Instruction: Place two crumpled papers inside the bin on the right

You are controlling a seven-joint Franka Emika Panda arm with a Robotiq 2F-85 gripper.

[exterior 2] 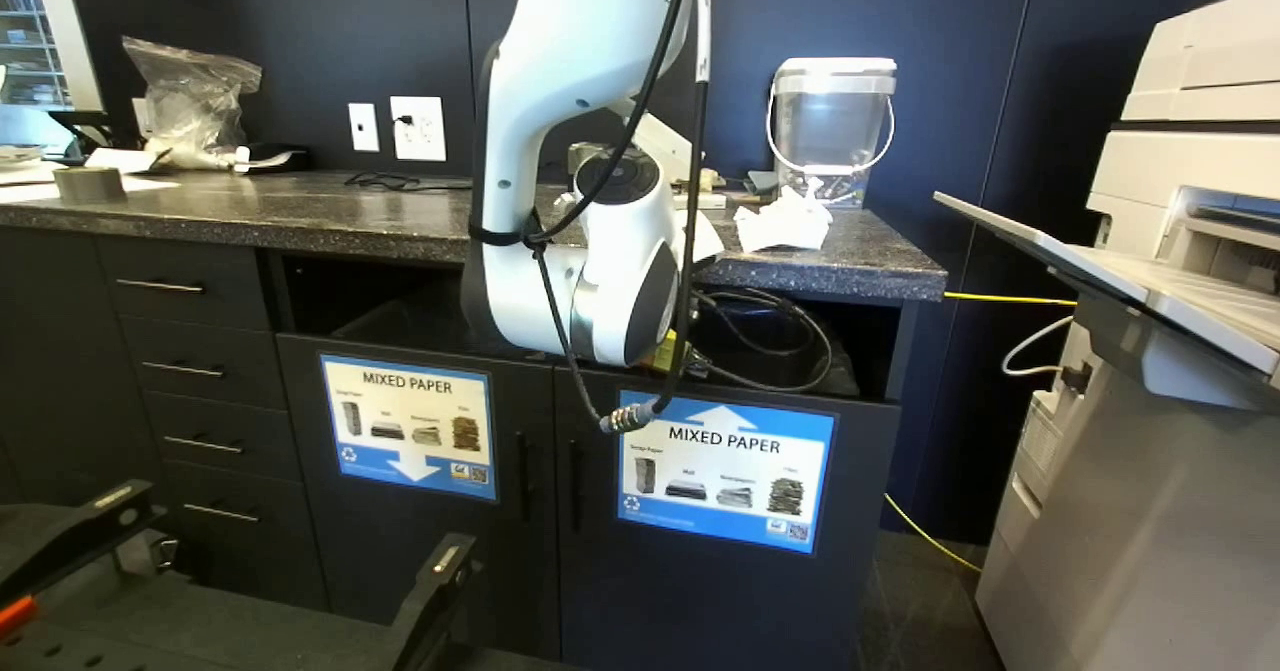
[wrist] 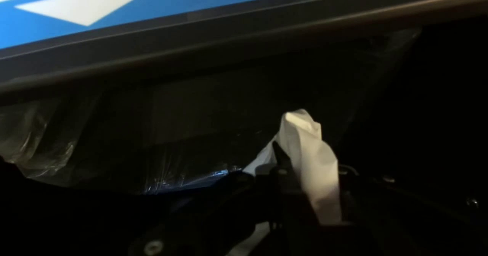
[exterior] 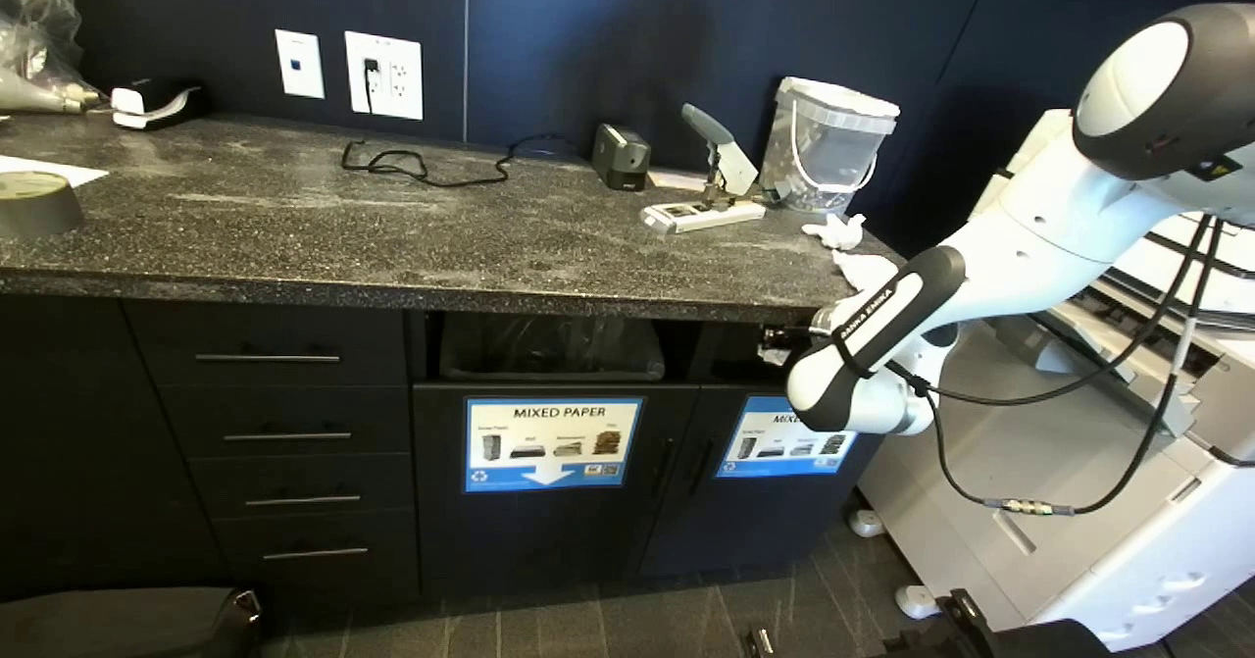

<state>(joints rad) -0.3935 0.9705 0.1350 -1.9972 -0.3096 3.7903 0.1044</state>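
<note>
My gripper [wrist: 309,160] is shut on a white crumpled paper [wrist: 314,164], which sticks up between its dark fingers. The gripper shows small in an exterior view [exterior: 781,339], in the slot of the bin [exterior 2: 720,591] at the right. That bin is dark, with a mostly blue label [exterior 2: 725,476] and an upward arrow; its front edge [wrist: 228,44] runs across the wrist view. In an exterior view the arm's wrist hides the gripper. More white crumpled paper [exterior 2: 785,221] lies on the counter's right end, also in an exterior view [exterior: 838,231]. Another white piece [exterior: 865,268] is partly behind the arm.
The counter edge [exterior: 588,302] overhangs the slots. A matching bin with a paler label [exterior: 554,442] stands to the left. A clear bucket [exterior 2: 835,121], a stapler [exterior: 711,209] and a sharpener [exterior: 621,156] stand on the counter. A printer [exterior 2: 1150,431] stands at the right.
</note>
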